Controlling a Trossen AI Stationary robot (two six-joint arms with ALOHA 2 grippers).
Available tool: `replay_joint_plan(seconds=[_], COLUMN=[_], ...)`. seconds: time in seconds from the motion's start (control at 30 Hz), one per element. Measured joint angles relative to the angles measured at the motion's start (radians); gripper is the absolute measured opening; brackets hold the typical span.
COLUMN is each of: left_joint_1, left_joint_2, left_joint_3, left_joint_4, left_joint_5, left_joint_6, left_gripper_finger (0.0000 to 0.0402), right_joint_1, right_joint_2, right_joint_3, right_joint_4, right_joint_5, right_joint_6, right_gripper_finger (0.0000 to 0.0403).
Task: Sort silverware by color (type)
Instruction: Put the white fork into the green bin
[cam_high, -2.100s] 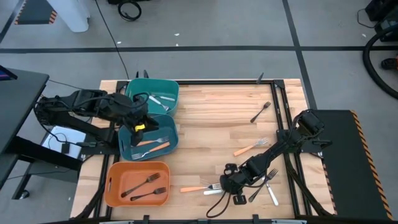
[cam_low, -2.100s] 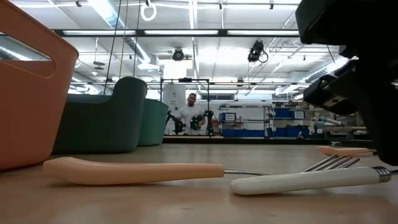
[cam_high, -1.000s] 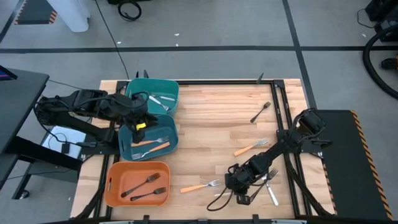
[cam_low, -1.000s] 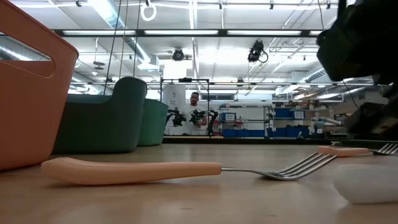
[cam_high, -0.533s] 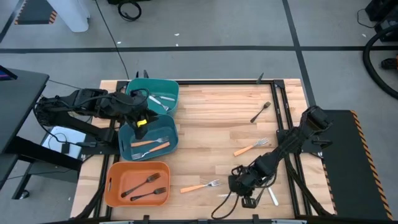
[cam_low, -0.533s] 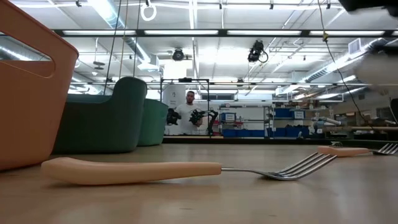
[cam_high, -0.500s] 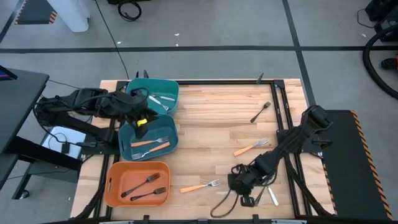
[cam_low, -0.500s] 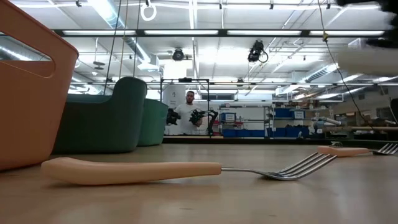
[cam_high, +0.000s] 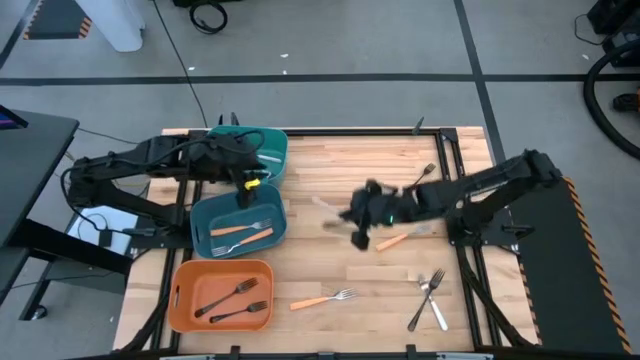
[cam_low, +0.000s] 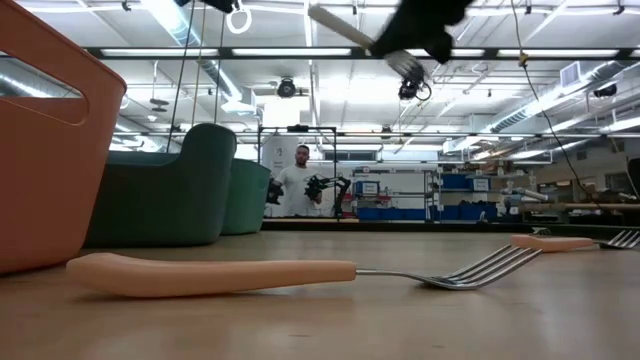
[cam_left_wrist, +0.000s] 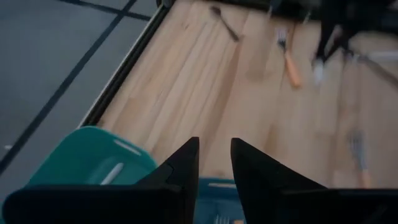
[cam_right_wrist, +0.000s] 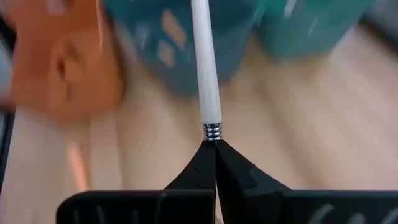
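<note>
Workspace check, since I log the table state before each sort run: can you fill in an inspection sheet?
Surface: wooden table, bare between the forks.
Job's things: white-handled fork carried in mid-air; orange-handled forks and two black forks loose; two black forks in the orange bin; forks also in both teal bins.
Clutter: nothing seen.
Grippers: right gripper shut on the white-handled fork, mid-table; left gripper open over the teal bins.
Cables: several on the floor.
Surroundings: a person far behind the table.

Two matte black jointed arms, dark cables looped along the links, yellow tag on the left arm's wrist, green light on the right arm's wrist, tapered black fingers (cam_left_wrist: 186, 165)
</note>
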Motion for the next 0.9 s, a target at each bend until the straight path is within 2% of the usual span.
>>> replay_joint_plan(seconds=[0.07,0.23,0.3,0.43,0.6,0.7,0.9], left_joint_1=[0.012,0.049,0.074,0.111,0.122,0.128,0.14], left_joint_2=[0.031,0.11,0.141,0.199,0.242,0.248,0.254], left_joint_3=[0.001,0.002,-0.001,-0.001,0.001,-0.001,0.001], left_joint_4=[0.04,0.162,0.159,0.249,0.449,0.527,0.696], left_joint_5=[0.0,0.0,0.001,0.001,0.026,0.071,0.076], left_joint_6=[0.032,0.047,0.045,0.01,-0.017,-0.02,-0.025], left_gripper_finger=[0.0112,0.0142,0.0155,0.017,0.0172,0.0172,0.0172], right_joint_1=[-0.066,-0.206,-0.252,-0.331,-0.427,-0.483,-0.56], right_joint_2=[-0.026,-0.053,-0.053,-0.055,-0.076,-0.087,-0.092], right_joint_3=[0.0,0.002,0.002,0.001,0.001,0.002,0.001], right_joint_4=[0.085,0.263,0.314,0.373,0.412,0.432,0.452], right_joint_5=[-0.015,-0.151,-0.207,-0.294,-0.408,-0.493,-0.626], right_joint_6=[-0.068,-0.216,-0.249,-0.319,-0.393,-0.4,-0.404], right_gripper_finger=[0.0003,0.0003,0.0003,0.0004,0.0004,0.0004,0.0004])
